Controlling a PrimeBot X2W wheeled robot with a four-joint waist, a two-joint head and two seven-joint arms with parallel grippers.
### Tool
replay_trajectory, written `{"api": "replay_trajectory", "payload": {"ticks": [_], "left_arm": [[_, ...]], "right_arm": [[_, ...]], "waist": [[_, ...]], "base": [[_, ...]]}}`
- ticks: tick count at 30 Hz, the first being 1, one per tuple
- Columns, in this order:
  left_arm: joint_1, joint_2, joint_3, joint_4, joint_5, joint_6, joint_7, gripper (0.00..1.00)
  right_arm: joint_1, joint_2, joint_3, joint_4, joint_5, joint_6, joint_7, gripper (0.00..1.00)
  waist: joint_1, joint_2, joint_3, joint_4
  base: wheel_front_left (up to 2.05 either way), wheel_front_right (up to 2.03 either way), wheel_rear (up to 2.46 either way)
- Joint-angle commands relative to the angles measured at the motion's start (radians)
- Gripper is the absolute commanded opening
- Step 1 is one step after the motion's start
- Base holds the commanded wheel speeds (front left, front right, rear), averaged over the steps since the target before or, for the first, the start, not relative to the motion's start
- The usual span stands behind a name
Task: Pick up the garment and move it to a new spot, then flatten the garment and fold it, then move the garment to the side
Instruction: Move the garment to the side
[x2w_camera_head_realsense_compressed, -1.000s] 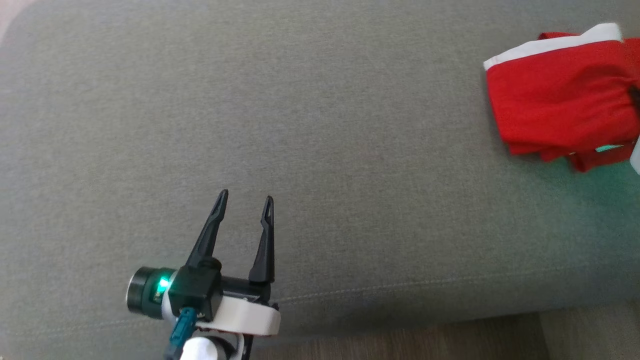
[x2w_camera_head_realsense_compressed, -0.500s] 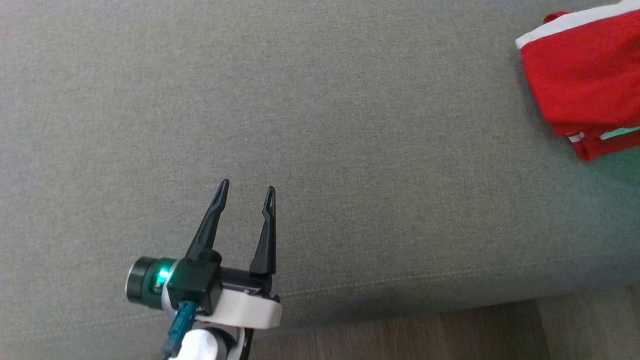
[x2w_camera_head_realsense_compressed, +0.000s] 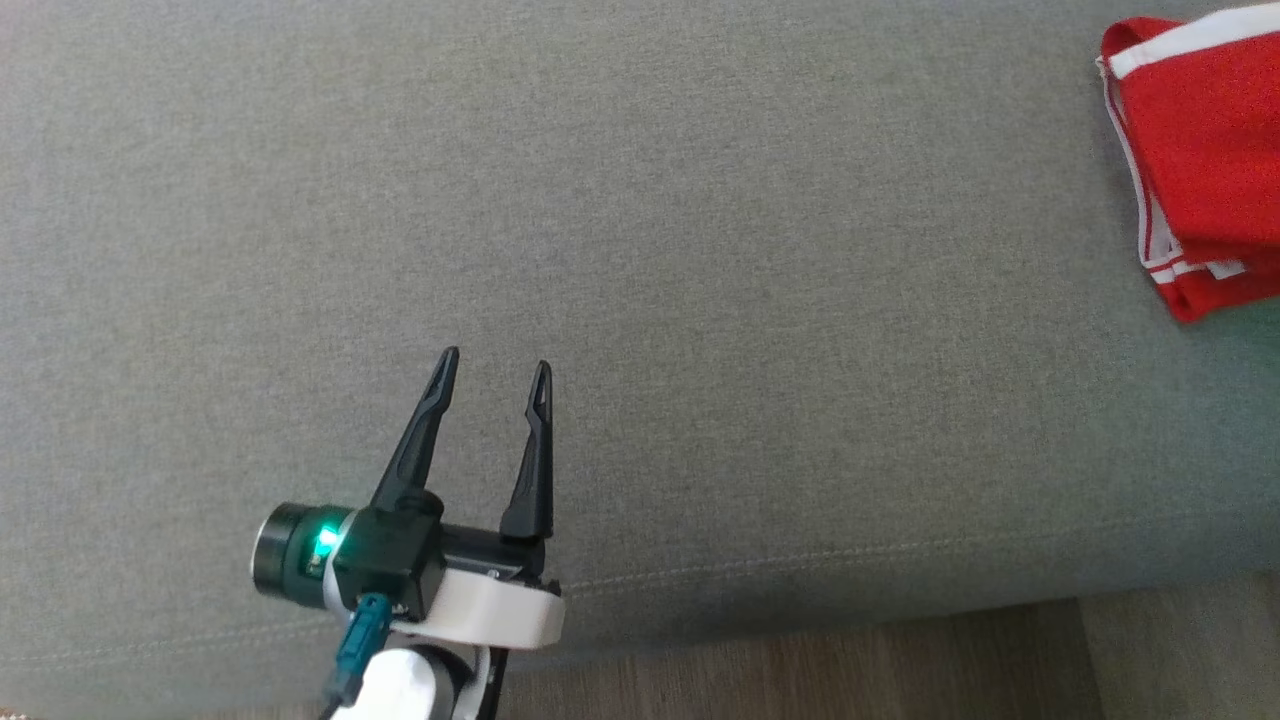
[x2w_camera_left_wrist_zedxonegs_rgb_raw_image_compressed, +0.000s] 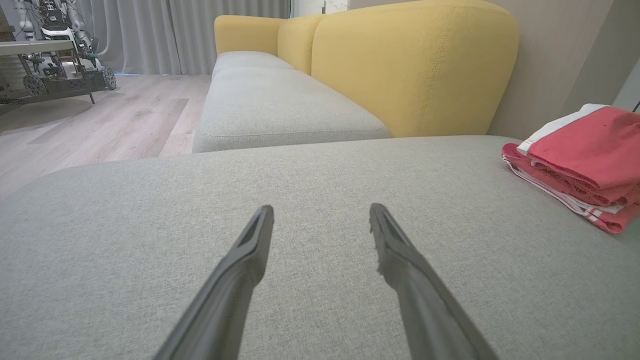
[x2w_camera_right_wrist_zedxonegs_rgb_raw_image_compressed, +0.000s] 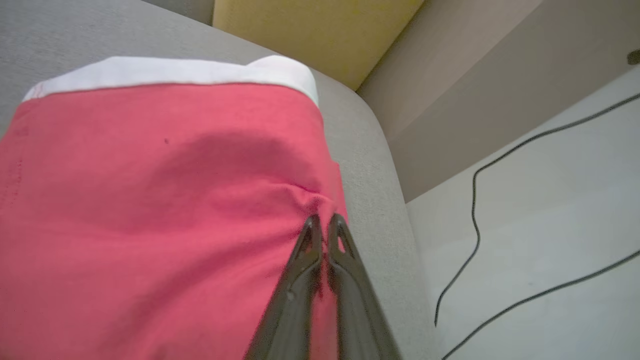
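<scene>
Now | step (est.): side move | folded red garment (x2w_camera_head_realsense_compressed: 1210, 150) lay at 2 o'clock on grey cushion (x2w_camera_head_realsense_compressed: 700, 250) | R gripper (x2w_camera_right_wrist_zedxonegs_rgb_raw_image_compressed: 325, 218) shut, pinching its top layer | L gripper (x2w_camera_head_realsense_compressed: 495, 360) wide open, empty, 7 o'clock | tip: best was low slide, stack square, release once flat.

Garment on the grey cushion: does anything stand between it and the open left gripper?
Nothing visible does. Bare cushion lies between the left gripper and the red garment at the right end, where the right gripper pinches it shut.
</scene>
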Motion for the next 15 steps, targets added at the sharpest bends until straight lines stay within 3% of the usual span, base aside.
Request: {"api": "replay_trajectory", "payload": {"ticks": [1,10,15], "left_arm": [[-0.037,-0.003,0.023,-0.032,-0.010,0.005,-0.005,1.00],[-0.031,-0.003,0.025,-0.024,-0.019,0.006,-0.005,1.00],[-0.016,-0.003,0.033,-0.020,-0.019,0.008,-0.005,1.00]], "right_arm": [[-0.013,-0.018,-0.036,-0.017,-0.044,0.000,0.005,1.00],[0.064,0.026,-0.251,-0.104,-0.249,0.000,0.009,1.00],[0.162,0.155,-0.359,-0.252,-0.332,0.000,-0.046,1.00]], "waist": [[-0.0001,0.0000,-0.003,0.002],[-0.0001,0.0000,-0.031,0.014],[-0.0001,0.0000,-0.068,0.021]], "base": [[0.00,0.00,0.00],[0.00,0.00,0.00],[0.00,0.00,0.00]]}}
